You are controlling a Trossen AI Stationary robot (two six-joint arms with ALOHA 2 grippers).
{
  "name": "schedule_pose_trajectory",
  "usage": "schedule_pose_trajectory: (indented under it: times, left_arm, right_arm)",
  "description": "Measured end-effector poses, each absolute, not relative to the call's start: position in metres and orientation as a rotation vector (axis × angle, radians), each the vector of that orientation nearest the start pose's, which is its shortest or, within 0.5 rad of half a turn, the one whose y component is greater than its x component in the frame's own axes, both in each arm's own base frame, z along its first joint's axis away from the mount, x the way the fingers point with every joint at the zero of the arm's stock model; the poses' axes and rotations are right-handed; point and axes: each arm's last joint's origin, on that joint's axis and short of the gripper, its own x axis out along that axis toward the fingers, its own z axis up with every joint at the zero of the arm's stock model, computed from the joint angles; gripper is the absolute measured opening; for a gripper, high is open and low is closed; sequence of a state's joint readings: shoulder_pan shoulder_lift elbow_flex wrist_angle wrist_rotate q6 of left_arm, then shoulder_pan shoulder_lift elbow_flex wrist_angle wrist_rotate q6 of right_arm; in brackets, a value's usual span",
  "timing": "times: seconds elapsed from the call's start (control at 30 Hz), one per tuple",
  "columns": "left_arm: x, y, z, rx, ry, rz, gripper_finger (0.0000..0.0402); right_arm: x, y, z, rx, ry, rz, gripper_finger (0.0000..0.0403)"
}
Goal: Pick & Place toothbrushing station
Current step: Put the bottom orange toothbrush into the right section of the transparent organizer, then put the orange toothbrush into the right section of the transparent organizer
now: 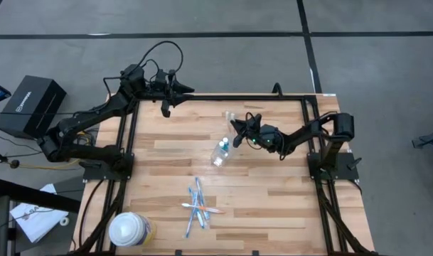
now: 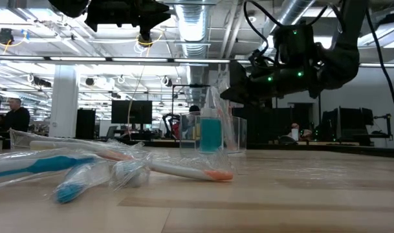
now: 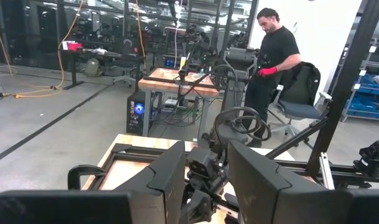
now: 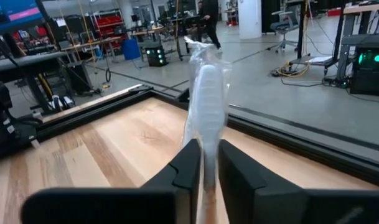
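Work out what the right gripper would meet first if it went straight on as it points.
Past the wrapped toothbrush it grips, the right gripper probably meets only bare table, then the black frame rail; depth unclear.

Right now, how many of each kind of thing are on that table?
Toothbrushes: at least 4, with 3 or more in the overlapping toothbrush pile and 1 wrapped toothbrush in the right gripper
Clear cup: 1
Blue tube in it: 1 visible
White-topped container: 1
Total: at least 7
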State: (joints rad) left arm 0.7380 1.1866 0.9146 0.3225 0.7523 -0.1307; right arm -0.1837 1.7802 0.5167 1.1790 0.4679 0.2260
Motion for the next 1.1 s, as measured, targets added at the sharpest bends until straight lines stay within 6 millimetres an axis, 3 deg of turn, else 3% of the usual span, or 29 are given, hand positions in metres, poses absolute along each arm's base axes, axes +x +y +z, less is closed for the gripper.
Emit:
schedule_pose_trajectory:
  times: [0.23, 0.43, 0.63, 1.1]
  left_arm:
    - [0.207, 0.162, 0.345, -0.097, -0.036, -0.016, 0.0117]
    - [0.207, 0.162, 0.345, -0.097, -0.036, -0.017, 0.0117]
    - [0.207, 0.161, 0.345, -0.101, -0.034, -0.024, 0.0117]
    - [0.207, 0.161, 0.345, -0.121, -0.034, -0.025, 0.0117]
  right_arm:
    - [0.292, -0.068, 0.138, 0.246, 0.007, -0.646, 0.0090]
    - [0.293, -0.066, 0.139, 0.291, -0.004, -0.606, 0.0164]
    - [0.286, -0.065, 0.163, 0.242, -0.008, -0.604, 0.0226]
    - [0.258, -0.060, 0.219, 0.200, -0.041, -0.603, 0.0224]
